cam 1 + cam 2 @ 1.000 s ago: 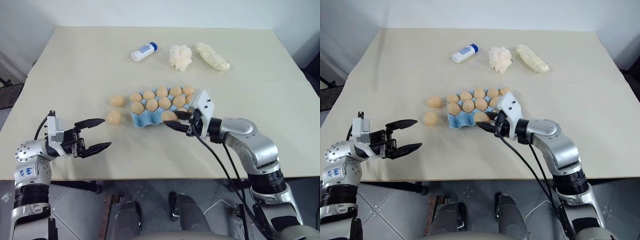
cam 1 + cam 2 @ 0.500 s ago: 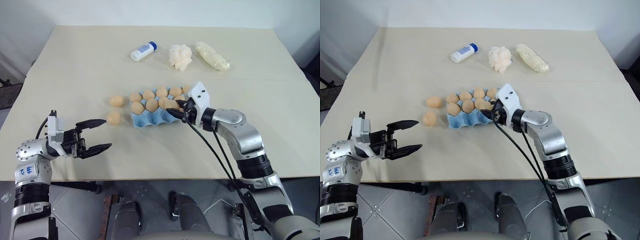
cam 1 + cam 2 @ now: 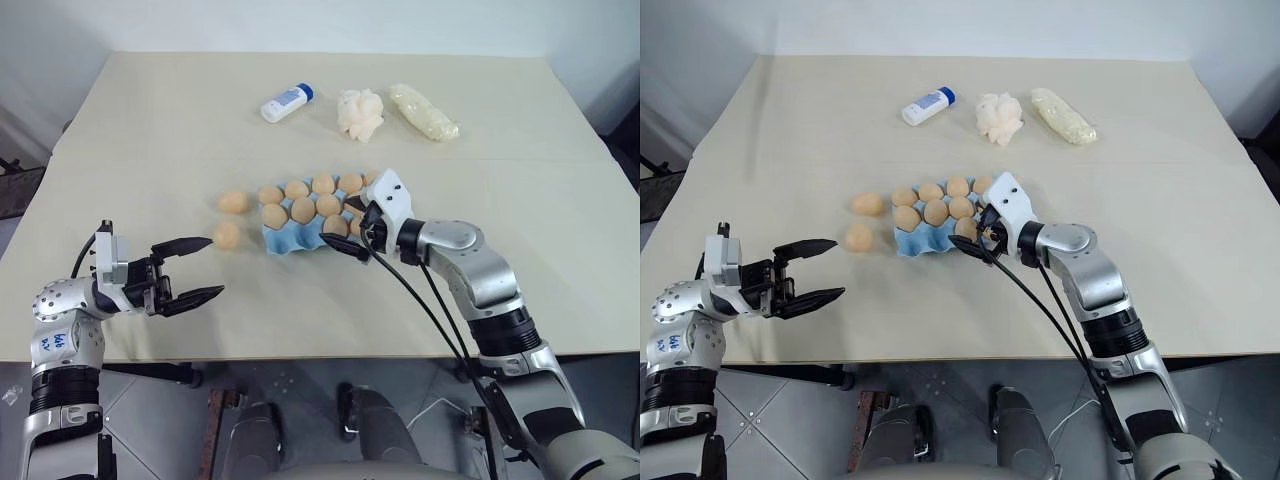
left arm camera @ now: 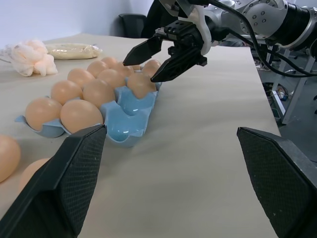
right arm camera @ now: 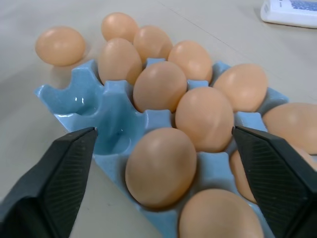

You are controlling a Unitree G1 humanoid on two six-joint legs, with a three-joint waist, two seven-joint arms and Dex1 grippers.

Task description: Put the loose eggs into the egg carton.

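Our right gripper (image 3: 352, 232) has just spread its fingers over the blue egg carton (image 3: 290, 240), releasing an egg (image 3: 336, 226) that now sits in a front-row cup. Our left gripper (image 3: 200, 268) waits open at eight o'clock from the carton. Two loose eggs (image 3: 228, 235) remain at its nine o'clock, likely next; empty cups (image 4: 130, 101) remain.

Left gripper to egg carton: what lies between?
Two loose eggs sit between the left gripper and the egg carton, in the left eye view.
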